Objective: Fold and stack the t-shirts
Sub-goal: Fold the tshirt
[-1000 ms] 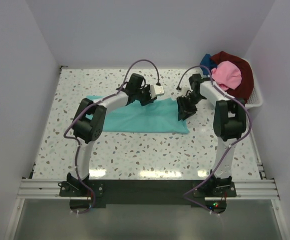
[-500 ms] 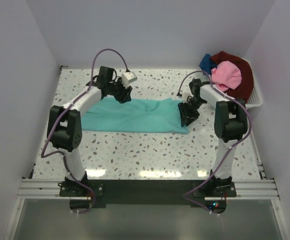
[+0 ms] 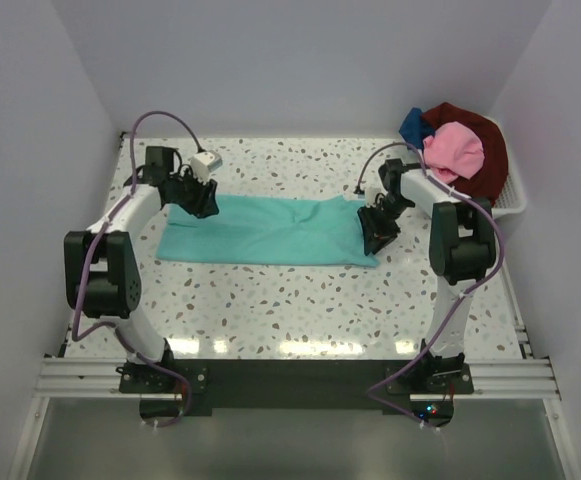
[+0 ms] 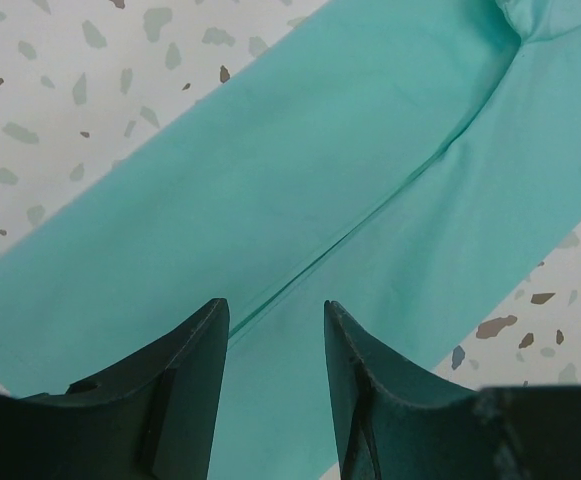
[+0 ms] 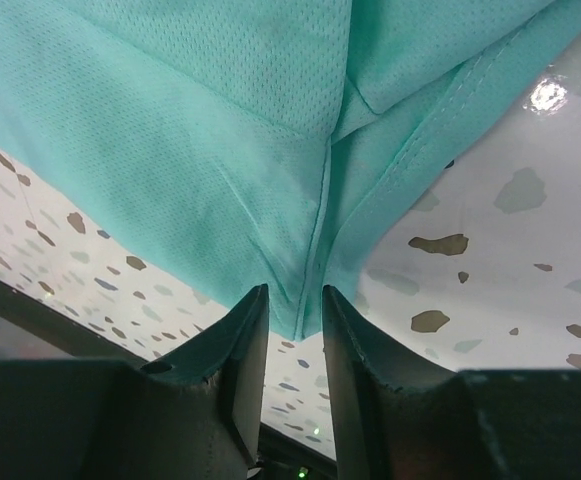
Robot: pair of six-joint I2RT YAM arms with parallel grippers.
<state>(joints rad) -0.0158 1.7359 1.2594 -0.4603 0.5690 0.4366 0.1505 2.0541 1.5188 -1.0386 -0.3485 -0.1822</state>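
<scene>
Limp teal t-shirt (image 3: 270,232), best pinched at corners. Right gripper (image 3: 375,235), three o'clock, narrow round its hem, hold unclear; left gripper (image 3: 202,197), nine o'clock, open, empty.

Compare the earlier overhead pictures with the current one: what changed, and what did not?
The left pincer swept leftward along the teal t-shirt, from its middle to its left end, and stands open. The right pincer stayed at the shirt's right end, a little open over its hem. The pink t-shirt in the basket has not moved.

teal t-shirt (image 5: 200,130) below end effector (image 5: 294,298), speckled table (image 5: 540,240)
</scene>
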